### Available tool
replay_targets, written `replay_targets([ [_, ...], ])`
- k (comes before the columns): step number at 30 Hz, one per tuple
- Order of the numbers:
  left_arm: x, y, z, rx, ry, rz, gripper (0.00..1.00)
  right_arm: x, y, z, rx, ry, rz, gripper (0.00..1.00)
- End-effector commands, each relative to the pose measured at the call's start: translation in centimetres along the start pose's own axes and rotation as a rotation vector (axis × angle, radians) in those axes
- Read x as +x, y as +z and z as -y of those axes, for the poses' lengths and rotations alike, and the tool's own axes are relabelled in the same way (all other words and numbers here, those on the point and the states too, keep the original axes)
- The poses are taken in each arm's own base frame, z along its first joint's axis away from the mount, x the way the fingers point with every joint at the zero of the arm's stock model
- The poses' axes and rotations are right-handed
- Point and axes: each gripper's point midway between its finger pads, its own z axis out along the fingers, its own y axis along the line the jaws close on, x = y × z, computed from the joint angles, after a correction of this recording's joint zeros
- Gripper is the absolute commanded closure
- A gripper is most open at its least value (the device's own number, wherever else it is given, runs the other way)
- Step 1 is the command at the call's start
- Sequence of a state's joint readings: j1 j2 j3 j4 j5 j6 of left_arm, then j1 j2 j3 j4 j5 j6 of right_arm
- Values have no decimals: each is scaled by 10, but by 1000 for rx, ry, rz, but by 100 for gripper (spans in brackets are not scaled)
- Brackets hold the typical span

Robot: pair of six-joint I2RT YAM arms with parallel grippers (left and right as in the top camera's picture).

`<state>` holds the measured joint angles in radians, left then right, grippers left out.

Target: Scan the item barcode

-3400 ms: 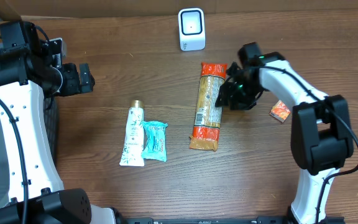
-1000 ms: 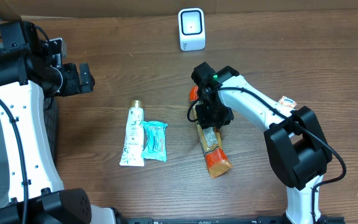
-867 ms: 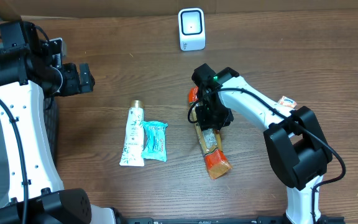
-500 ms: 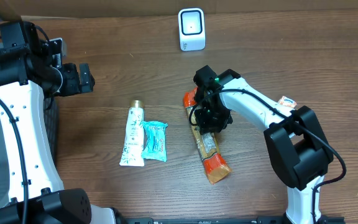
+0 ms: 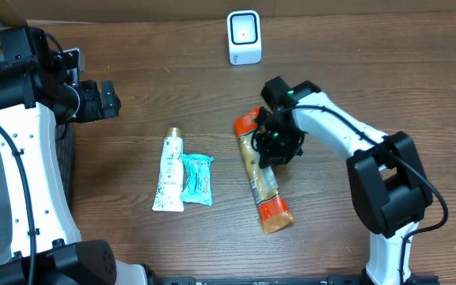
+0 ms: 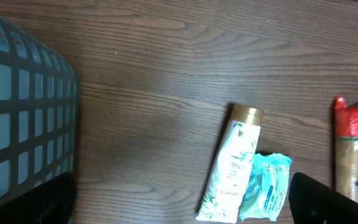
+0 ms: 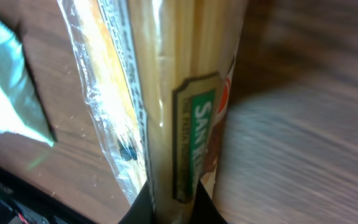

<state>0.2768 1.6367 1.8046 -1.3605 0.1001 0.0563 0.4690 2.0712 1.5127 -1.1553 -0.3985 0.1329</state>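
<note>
Overhead: right claw (image 5: 274, 147) clamped on spaghetti pack (image 5: 263, 180); left claw (image 5: 108, 100) wide apart.

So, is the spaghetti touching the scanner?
No, the spaghetti lies well apart from the scanner, which stands further back.

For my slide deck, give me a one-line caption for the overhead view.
Right gripper shut on the pasta pack, short of the scanner; left gripper open, aside.

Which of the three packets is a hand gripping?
The long clear spaghetti packet with orange ends, in the right hand; the white tube and teal wrapper lie untouched.
</note>
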Motion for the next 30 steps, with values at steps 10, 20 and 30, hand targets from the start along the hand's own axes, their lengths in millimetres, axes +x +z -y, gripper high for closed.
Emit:
replay_targets([
  [10,-4,-5,1,0,19,20,0,-12,-20,18,184,132,105,96],
  [20,-4,-5,1,1,19,20,0,3,-15,20,286,143,76,56],
  [30,-4,-5,1,1,19,20,0,34,13,28,250,141,-47,52],
])
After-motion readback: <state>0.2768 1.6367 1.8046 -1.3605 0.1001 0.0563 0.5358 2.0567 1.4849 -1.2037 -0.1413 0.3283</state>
